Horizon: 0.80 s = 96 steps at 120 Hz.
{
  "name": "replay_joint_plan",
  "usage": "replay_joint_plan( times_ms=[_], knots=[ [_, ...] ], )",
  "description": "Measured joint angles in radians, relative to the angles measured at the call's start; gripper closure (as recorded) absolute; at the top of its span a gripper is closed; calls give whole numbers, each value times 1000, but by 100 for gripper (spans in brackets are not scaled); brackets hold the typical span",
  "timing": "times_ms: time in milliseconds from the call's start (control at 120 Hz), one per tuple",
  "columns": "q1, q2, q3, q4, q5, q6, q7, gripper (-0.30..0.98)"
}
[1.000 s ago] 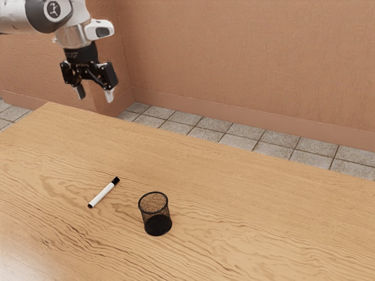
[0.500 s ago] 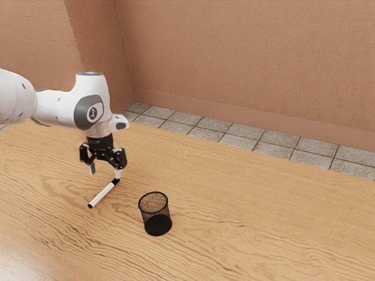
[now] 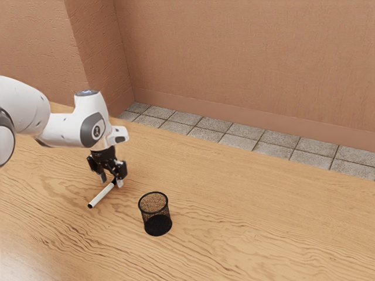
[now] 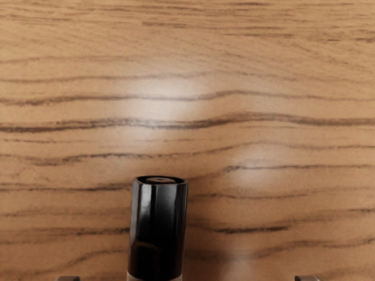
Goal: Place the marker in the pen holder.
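Note:
In the exterior view my gripper (image 3: 112, 181) is low over the table, around the capped end of the marker (image 3: 101, 195). The fingers stand apart, one on each side of the black cap, and the gripper is open. In the wrist view the gripper (image 4: 187, 278) shows two fingertips at the lower edge, with the marker's black cap (image 4: 157, 228) between them and touching neither. The marker lies on the wood, its white body reaching out from under the hand. The black mesh pen holder (image 3: 155, 213) stands upright, apart from the marker, with nothing visible inside.
The wooden table (image 3: 246, 228) extends around the marker and holder. Toward the exterior view's right, the pen holder is the nearest obstacle to my hand. Beyond the table's far edge are a tiled floor and a plain wall (image 3: 246, 64).
From high over the table's far side, my hand has come down to the marker's cap end, sinking a little further in the last half second. Marker and pen holder have stayed put.

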Motion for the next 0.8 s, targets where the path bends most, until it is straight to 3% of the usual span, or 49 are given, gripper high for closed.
replay_joint_plan(
  times_ms=[200,408,800],
  knots=[
    [5,23,-6,22,-6,14,109,43],
    [4,32,-9,27,-7,19,190,56],
    [2,22,-14,27,-24,18,282,65]
  ],
)
